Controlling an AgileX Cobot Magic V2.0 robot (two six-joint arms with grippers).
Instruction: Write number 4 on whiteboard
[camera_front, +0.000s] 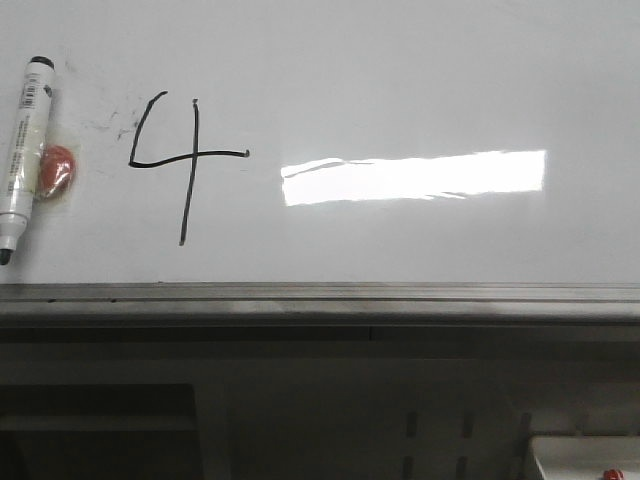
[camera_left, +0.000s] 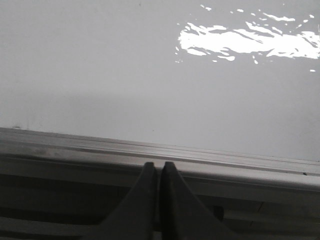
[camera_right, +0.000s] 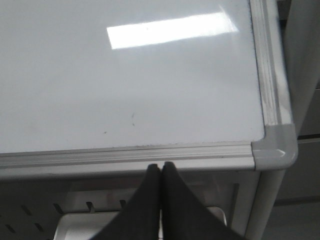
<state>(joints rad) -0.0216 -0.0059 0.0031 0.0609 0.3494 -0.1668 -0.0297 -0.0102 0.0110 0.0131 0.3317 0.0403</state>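
Item 1, far left of my front view: a white marker (camera_front: 22, 160) with a black cap at its far end and a dark tip at its near end, lying on the whiteboard (camera_front: 400, 80). A label runs along its barrel.

Item 2: a small orange-red object (camera_front: 58, 171) touching the marker's right side; I cannot tell what it is.

Item 3: faint grey smudges (camera_front: 115, 120) between the marker and the drawn figure.

Item 4: the number 4 (camera_front: 185, 160), thin black line, open at the top, with a long vertical stroke. It sits on the left part of the board, just right of the smudges and well left of item 5.

Item 5: a bright rectangular light reflection (camera_front: 415, 176) right of centre on the board.

Item 6: the grey metal rail (camera_front: 320, 300) along the board's near edge, running the full width of the front view.

Item 7: my left hand (camera_left: 160, 172), fingers pressed together with nothing between them, positioned off the board on the near side of the rail.

Item 8: my right hand (camera_right: 161, 172), fingers likewise together and holding nothing, near the board's grey plastic corner piece (camera_right: 275, 147).
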